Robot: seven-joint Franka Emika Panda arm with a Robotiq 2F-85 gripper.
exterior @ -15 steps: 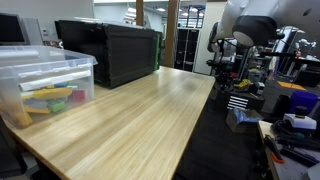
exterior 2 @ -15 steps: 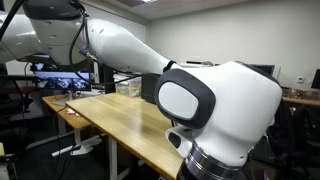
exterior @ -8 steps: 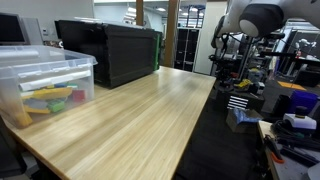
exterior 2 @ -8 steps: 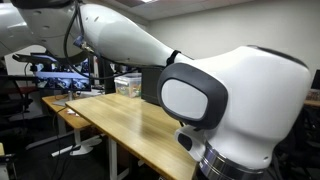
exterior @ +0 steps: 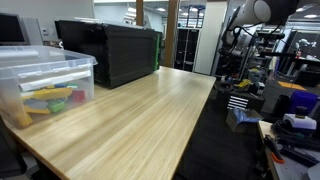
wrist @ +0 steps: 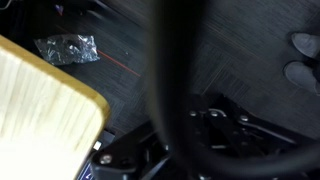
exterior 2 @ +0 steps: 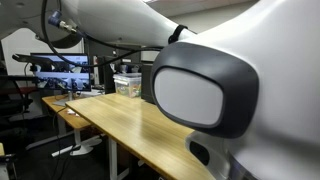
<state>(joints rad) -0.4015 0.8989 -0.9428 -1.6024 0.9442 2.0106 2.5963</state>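
My white arm (exterior: 262,10) reaches in at the top right of an exterior view, high above the far end of the long wooden table (exterior: 130,120). Its big joint (exterior 2: 200,95) fills most of the frame in an exterior view. The wrist view looks down past the table's corner (wrist: 40,100) onto dark carpet, with a blurred black cable (wrist: 168,70) across the middle. I cannot make out the gripper's fingers in any view; it is shut and I see nothing held in it.
A clear plastic bin (exterior: 45,85) with coloured items stands at the table's near left, and a black crate (exterior: 110,50) at the back. On the floor lie crumpled foil (wrist: 68,47) and dark equipment (wrist: 210,135). Cluttered benches (exterior: 285,100) stand beyond the table.
The arm has lifted towards the top of the frame in one exterior view, and swung closer to the camera in the other, now filling it.
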